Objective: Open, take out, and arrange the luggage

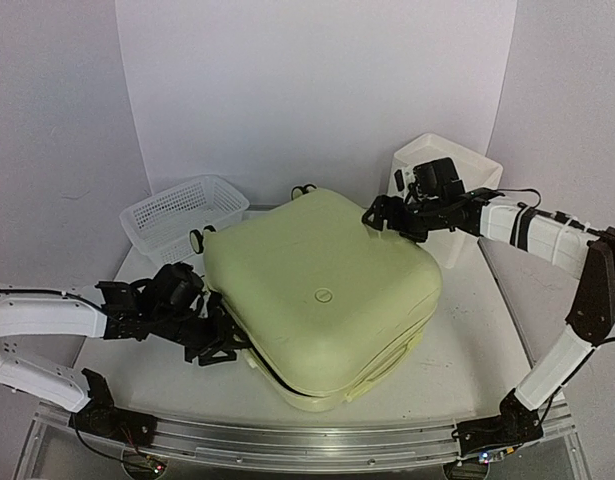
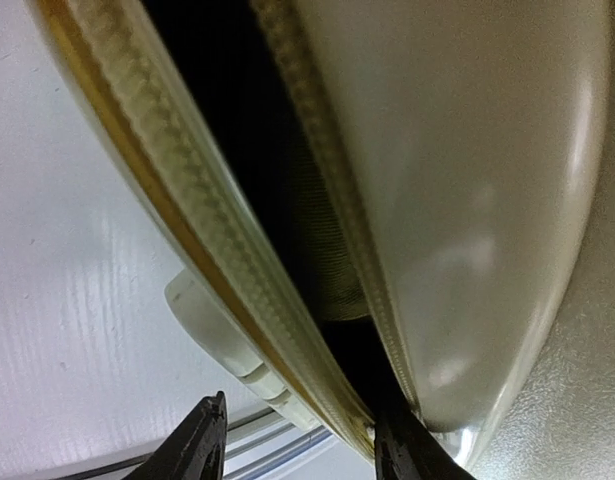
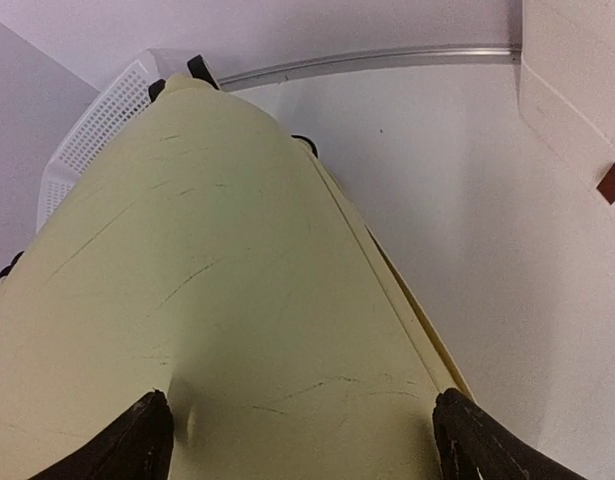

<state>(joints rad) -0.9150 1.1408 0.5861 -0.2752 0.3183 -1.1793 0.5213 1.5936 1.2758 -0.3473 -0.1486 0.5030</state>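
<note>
l gripper [image 2: 302, 432] tips sit right at the lens: jaws part-way apart, straddling the lower zip rim [image 2: 237, 300] of the luggage [image 1: 322, 295], one tip outside, the other poked into the seam. daylight shows btwn outer tip & rim, so it's not pinching anything yet imo. spot makes sense: seam gapes here w/ black lining [image 2: 237, 120] showing, so it's where you'd catch a lid edge & lift. luggage lies flat mid table [image 1: 467, 350], corner-on to you, wheels [image 1: 199, 240] twd the basket [image 1: 152, 245] far left, white box [image 1: 465, 152] far right. lid otherwise down, nothing taken out. r gripper [image 3: 302, 430] is spread wide, empty, over the top shell's far-right corner; can't tell if it touches. prob there to steady the case or share the lift.
</note>
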